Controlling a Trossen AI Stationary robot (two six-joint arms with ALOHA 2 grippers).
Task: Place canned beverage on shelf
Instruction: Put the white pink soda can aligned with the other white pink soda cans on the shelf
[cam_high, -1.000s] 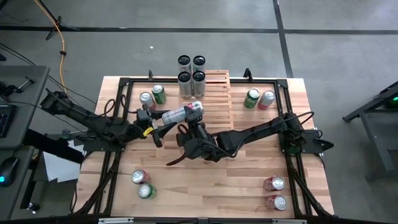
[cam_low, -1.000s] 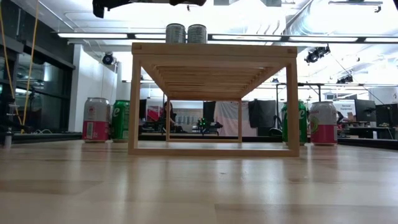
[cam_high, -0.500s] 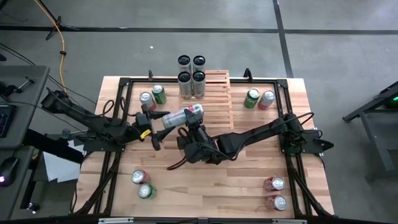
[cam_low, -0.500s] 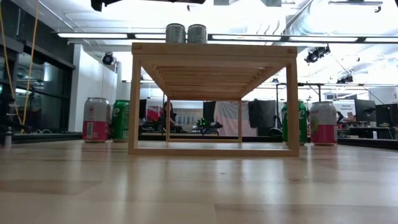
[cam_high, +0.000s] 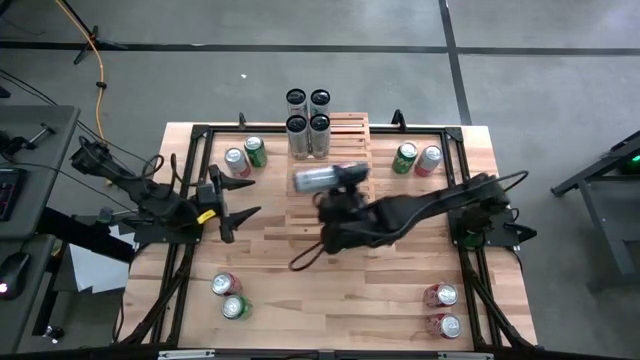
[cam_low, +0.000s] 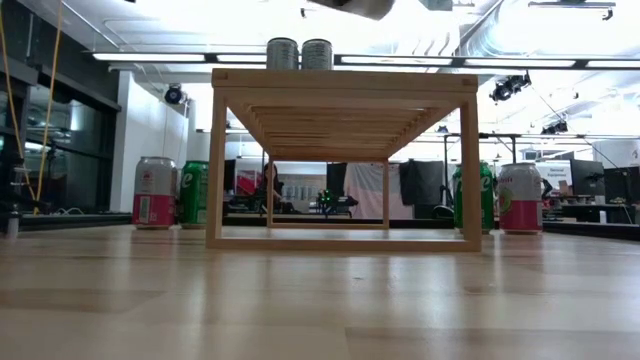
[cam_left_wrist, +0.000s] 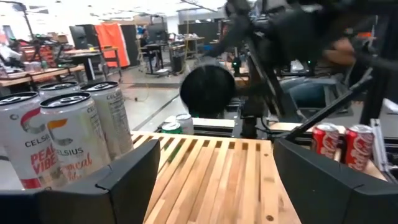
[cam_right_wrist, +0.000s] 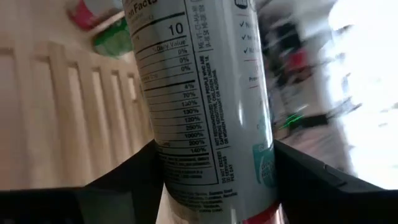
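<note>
Holding a tall white can (cam_high: 318, 179) sideways above the shelf (cam_high: 335, 170), the right gripper (cam_high: 340, 192) sits near the centre of the overhead frame, its arm stretching away toward the right edge of the table (cam_high: 330, 310). Its wrist view shows the can (cam_right_wrist: 205, 93) clamped between both dark fingers (cam_right_wrist: 130, 174), with pale shelf slats (cam_right_wrist: 68, 112) behind it at the left of that frame. The left gripper (cam_high: 232, 203) hangs at centre left in the overhead frame, beside the shelf, jaws spread apart and holding nothing. Its own camera looks across the slats (cam_left_wrist: 217, 180) toward the dark round end of the held can (cam_left_wrist: 207, 91) in the upper middle. Four more tall cans (cam_high: 308, 122) stand upright in a tight group at the shelf's top end, seen at the left edge of the left wrist view (cam_left_wrist: 56, 137) and on top of the rack in the low view (cam_low: 299, 53). Short cans stand in pairs on the table: upper left (cam_high: 245, 155), upper right (cam_high: 417, 158), lower left (cam_high: 229, 296) and lower right (cam_high: 441, 309)
</note>
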